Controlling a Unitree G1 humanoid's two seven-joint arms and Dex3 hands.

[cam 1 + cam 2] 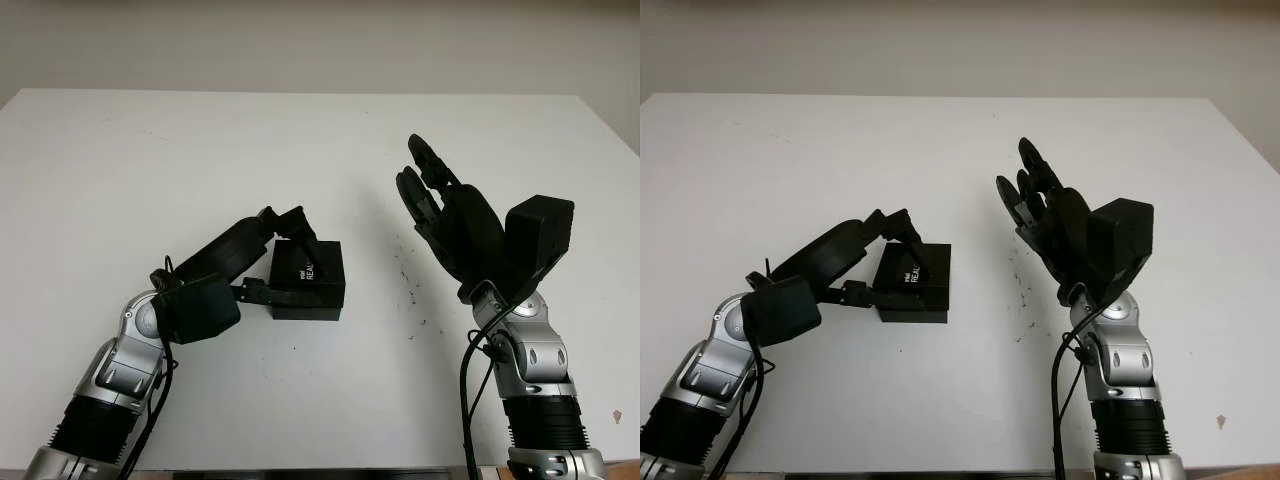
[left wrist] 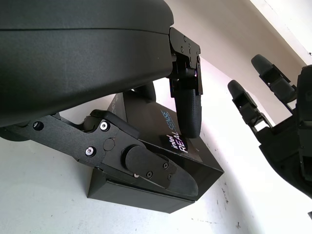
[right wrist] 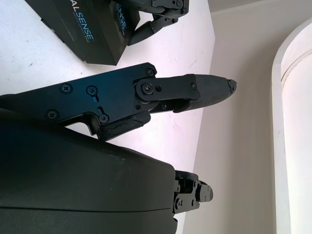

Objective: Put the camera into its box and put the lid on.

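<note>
Box [image 1: 308, 281] w/ lid on, near-left on table [image 1: 200, 160]; my left hand [image 1: 268, 262] grips it. My right hand [image 1: 440, 205] raised to its right, holding nothing.

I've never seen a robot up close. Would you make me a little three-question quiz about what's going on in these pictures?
1. True or false: the left robot hand has its fingers on the black box.
2. Where is the right robot hand? A) pressing on the box lid B) raised above the white table, holding nothing C) holding a camera
3. Fill in: the box lies on the table with its lid ____ (on/off).

Key
1. True: one finger lies across the printed top, another along the side.
2. B: it is open, off to the side of the box.
3. On: the box looks closed, printed lid up.
</note>
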